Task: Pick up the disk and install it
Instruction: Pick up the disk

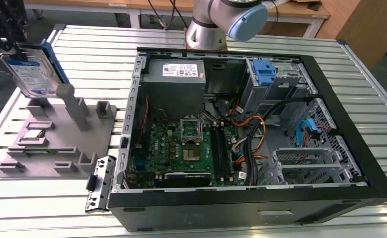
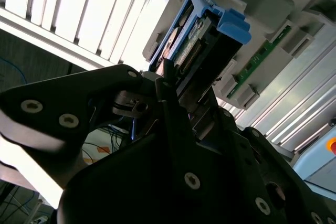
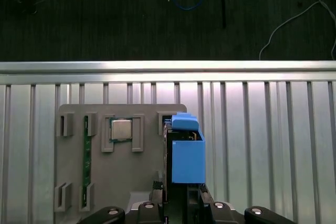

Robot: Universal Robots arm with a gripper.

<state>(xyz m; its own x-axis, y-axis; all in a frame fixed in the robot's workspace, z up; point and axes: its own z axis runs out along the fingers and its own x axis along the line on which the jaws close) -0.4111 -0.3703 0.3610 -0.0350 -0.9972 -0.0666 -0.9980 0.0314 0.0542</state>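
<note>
The fingers [image 2: 170, 103] are clamping the disk [image 1: 29, 72] between them. The disk is standing tilted on edge over the grey fixture [image 1: 61, 141], which is resting on the counter [image 1: 100, 44] beside the open computer case [image 1: 246, 124].

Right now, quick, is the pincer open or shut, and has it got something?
Pincer: shut, holding the disk.
</note>
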